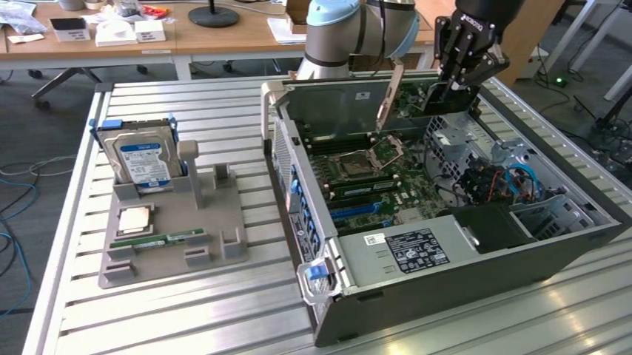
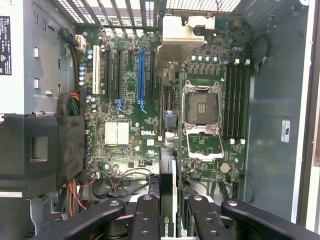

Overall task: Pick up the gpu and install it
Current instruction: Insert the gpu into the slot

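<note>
Exterior view's left: a hard drive [image 1: 145,164] stands in a grey holder [image 1: 222,237] on the bench [image 1: 197,318]. Right of it lies the open computer case [image 1: 582,237]. Above its motherboard [image 1: 371,177] the fingers [image 1: 456,81] are closed on the gpu [image 1: 422,96], which is held on edge with its long axis roughly level. Its pale bracket [image 1: 389,97] points toward the exterior view's left. Seen from the wrist view, the card runs edge-on away from the fingers.
</note>
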Controlling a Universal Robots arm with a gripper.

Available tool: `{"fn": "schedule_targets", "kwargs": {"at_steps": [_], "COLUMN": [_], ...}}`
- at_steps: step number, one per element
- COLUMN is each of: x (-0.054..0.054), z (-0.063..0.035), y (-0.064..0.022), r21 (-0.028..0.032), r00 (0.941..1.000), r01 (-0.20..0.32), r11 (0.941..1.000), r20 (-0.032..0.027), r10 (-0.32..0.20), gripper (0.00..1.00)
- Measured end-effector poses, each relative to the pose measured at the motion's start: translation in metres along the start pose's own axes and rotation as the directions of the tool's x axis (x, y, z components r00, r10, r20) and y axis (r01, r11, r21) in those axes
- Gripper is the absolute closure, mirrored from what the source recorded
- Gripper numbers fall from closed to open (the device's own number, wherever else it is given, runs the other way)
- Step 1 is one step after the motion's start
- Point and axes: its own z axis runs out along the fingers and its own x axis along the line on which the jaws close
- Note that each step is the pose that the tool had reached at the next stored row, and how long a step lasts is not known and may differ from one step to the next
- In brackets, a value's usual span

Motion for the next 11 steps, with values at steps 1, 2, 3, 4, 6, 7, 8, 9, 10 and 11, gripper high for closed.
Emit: {"fn": "schedule_targets", "kwargs": {"at_steps": [1, 2, 3, 4, 6, 7, 8, 9, 10, 11], "x": [0.0000, 0.0000, 0.0000, 0.0000, 0.0000, 0.0000, 0.0000, 0.0001, 0.0001, 0.0001], "z": [0.0003, 0.0007, 0.0011, 0.0016, 0.0023, 0.0025, 0.0028, 0.0029, 0.0030, 0.0030], "y": [0.0005, 0.0012, 0.0018, 0.0023, 0.0036, 0.0043, 0.0049, 0.0053, 0.0053, 0.0053], "r21": [0.0000, 0.0000, -0.0001, 0.0000, 0.0000, 0.0000, 0.0000, 0.0000, -0.0001, -0.0002], "r00": [1.0000, 1.0000, 1.0000, 1.0000, 1.0000, 1.0000, 1.0000, 1.0000, 1.0000, 1.0000], "r01": [0.000, 0.000, 0.000, 0.000, 0.000, 0.000, 0.000, 0.000, 0.000, 0.000], "r11": [1.0000, 1.0000, 1.0000, 1.0000, 1.0000, 1.0000, 1.0000, 1.0000, 1.0000, 1.0000], "r20": [0.0001, 0.0000, 0.0000, 0.0001, 0.0000, 0.0000, 0.0001, -0.0001, -0.0001, -0.0002], "r10": [0.000, 0.000, 0.000, 0.000, 0.000, 0.000, 0.000, 0.000, 0.000, 0.000], "gripper": [0.73, 0.73, 0.73, 0.73, 0.73, 0.73, 0.73, 0.73, 0.73, 0.73]}}
